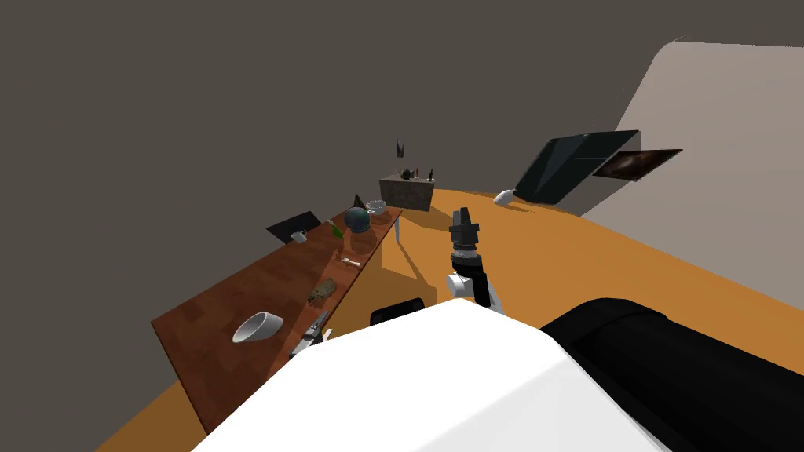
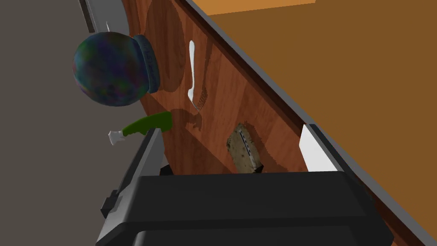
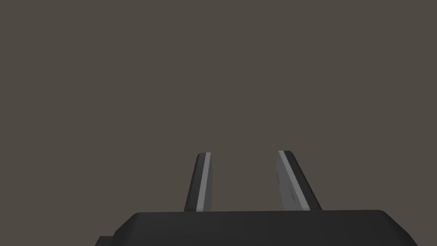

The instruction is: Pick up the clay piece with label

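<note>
L gripper (image 2: 231,128) wide open astride clay piece (image 2: 244,148), prob. not touching, R gripper (image 3: 243,154) released

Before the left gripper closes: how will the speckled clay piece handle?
Clay piece lies flat, slab-shaped, on the wooden table: probably stiff, unlikely to roll. Its rough speckled face likely isn't slippery. Its corners may chip under a hard squeeze.
</note>
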